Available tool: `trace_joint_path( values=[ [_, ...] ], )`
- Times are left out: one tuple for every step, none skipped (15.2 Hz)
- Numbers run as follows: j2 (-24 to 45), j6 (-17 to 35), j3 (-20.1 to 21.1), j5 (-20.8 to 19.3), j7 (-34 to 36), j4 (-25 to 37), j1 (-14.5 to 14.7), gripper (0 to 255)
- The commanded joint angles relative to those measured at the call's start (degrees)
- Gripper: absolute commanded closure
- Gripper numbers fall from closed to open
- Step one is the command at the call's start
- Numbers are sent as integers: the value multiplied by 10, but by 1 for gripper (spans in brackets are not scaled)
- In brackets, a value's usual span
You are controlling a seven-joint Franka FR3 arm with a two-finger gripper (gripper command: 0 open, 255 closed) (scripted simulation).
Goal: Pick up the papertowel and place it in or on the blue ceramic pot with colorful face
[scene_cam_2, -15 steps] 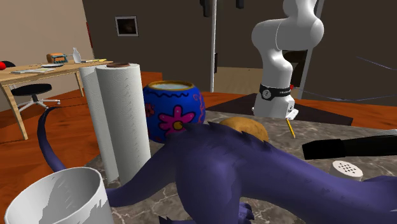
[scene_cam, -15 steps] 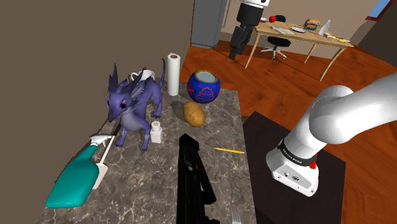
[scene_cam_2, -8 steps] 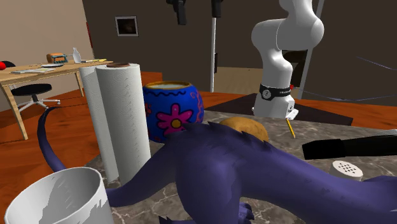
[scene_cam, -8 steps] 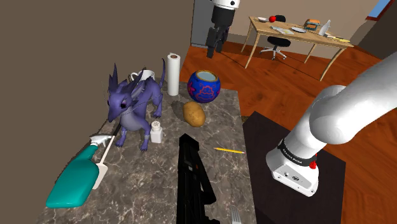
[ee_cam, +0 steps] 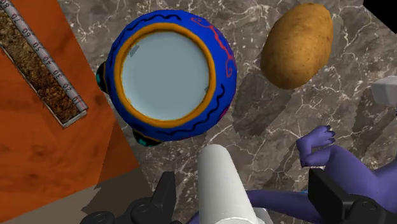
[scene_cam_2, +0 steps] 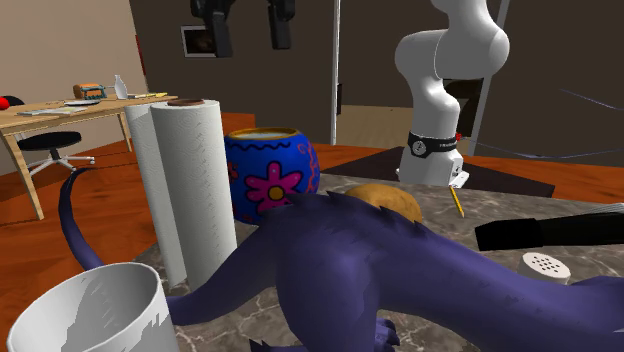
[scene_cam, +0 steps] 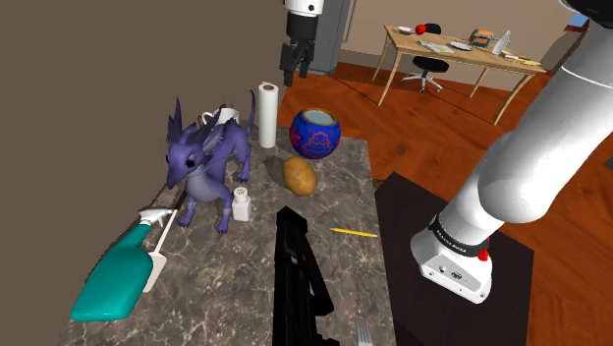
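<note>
The white paper towel roll (scene_cam: 267, 115) stands upright at the counter's far end, next to the round blue pot (scene_cam: 314, 134) painted with coloured patterns. My gripper (scene_cam: 295, 61) hangs open high above the roll, a little towards the pot. In the second exterior view the roll (scene_cam_2: 190, 190) rises in front of the pot (scene_cam_2: 272, 170), with the gripper (scene_cam_2: 247, 20) above them, fingers apart. From the wrist the roll (ee_cam: 222, 184) lies below, between the open gripper (ee_cam: 245, 191) fingers and untouched; the pot's open mouth (ee_cam: 167, 73) is just beyond it.
A potato (scene_cam: 300, 176) lies near the pot. A purple dragon figure (scene_cam: 206, 162) stands beside the roll, with a white cup (scene_cam_2: 95, 310) behind it. A small white shaker (scene_cam: 241, 204), a teal spray bottle (scene_cam: 118, 275), a long black object (scene_cam: 298, 280) and a pencil (scene_cam: 354, 233) lie nearer the stand.
The gripper has swept towards the shoulder view's left, from over the wooden floor beyond the counter to above the paper towel roll. Objects on the counter have not moved.
</note>
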Motion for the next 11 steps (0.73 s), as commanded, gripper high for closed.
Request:
trace_joint_path(
  values=[
    [47,1,3,-5,0,45,3,0],
    [71,-2,4,-7,0,71,5,0],
    [96,-6,6,-10,0,99,7,0],
    [121,-11,7,-13,0,128,8,0],
    [146,-17,8,-15,0,158,10,0],
    [172,-24,9,-18,0,189,12,0],
    [198,-32,10,-21,0,223,14,0],
    [211,-36,10,-23,0,240,15,0],
    [212,-28,10,-23,0,233,15,0],
    [212,-21,10,-23,0,226,16,0],
    [213,-13,10,-23,0,219,16,0]
  ],
)
